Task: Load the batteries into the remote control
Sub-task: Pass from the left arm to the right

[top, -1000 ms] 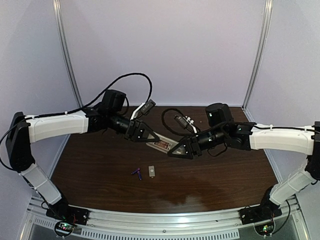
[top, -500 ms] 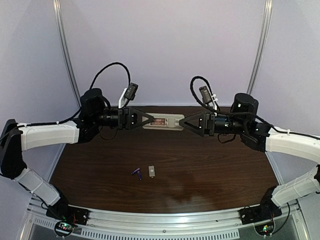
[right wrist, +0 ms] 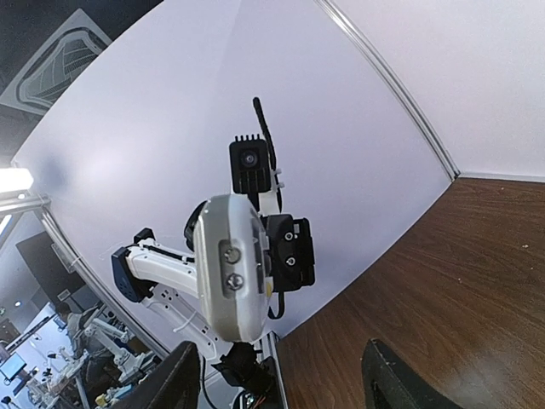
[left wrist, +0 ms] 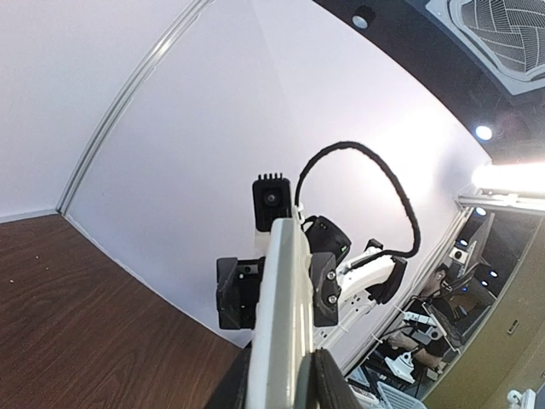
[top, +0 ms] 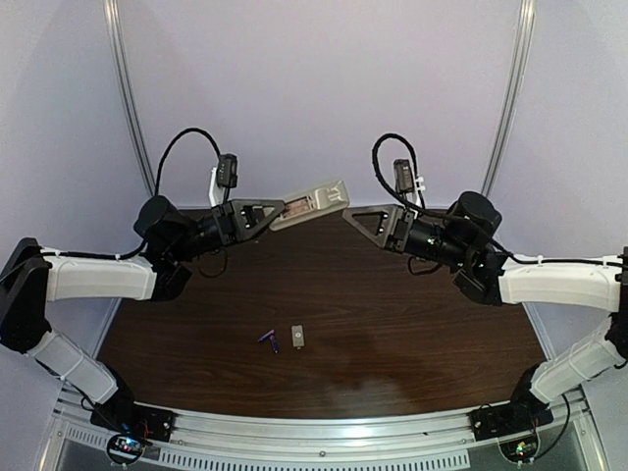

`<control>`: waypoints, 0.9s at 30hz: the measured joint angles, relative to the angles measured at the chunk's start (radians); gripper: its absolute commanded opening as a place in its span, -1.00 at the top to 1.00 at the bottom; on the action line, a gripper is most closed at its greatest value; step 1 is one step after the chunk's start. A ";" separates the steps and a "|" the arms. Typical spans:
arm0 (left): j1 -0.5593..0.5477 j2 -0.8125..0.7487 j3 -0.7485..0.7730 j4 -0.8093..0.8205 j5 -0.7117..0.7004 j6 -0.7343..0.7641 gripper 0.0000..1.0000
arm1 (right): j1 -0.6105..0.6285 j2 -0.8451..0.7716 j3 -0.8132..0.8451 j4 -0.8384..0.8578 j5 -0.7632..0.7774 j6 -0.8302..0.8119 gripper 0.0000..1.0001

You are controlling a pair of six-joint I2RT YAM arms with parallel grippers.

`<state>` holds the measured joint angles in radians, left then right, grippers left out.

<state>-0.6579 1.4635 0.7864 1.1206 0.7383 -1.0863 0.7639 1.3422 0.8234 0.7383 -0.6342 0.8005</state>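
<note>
The remote control [top: 314,203] is in the air over the table's back edge, its recess side towards the top camera. My left gripper [top: 274,212] is shut on its left end. In the left wrist view the remote [left wrist: 285,315] runs away from my left gripper [left wrist: 281,385]. My right gripper [top: 355,216] stands open just off the remote's right end, with nothing between its fingers. From the right wrist I see the remote's end face [right wrist: 230,273] beyond my right gripper [right wrist: 281,383]. The purple-blue batteries [top: 269,340] lie on the table near the front.
A small flat grey-white cover piece [top: 298,337] lies just right of the batteries. The dark wooden table [top: 422,334] is bounded by white walls with metal corner posts [top: 131,108]. Cables loop above both wrists.
Both arms rose and drew back towards the rear wall. The remote went up with the left gripper and its right end tilted upward. The right gripper came off that end.
</note>
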 measured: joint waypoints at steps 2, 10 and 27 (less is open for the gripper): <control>0.000 0.001 -0.008 0.030 -0.018 -0.014 1.00 | 0.006 0.023 0.001 0.039 0.024 0.017 -0.30; -0.009 0.003 -0.013 0.088 -0.067 -0.047 1.00 | 0.046 0.137 0.066 0.142 0.076 0.055 -0.26; -0.012 0.024 -0.048 0.123 -0.105 -0.069 1.00 | 0.068 0.162 0.122 0.204 0.159 0.044 0.14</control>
<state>-0.6697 1.4879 0.7383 1.2438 0.6338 -1.1553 0.8318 1.5043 0.9459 0.9428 -0.4747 0.8444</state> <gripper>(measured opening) 0.207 0.440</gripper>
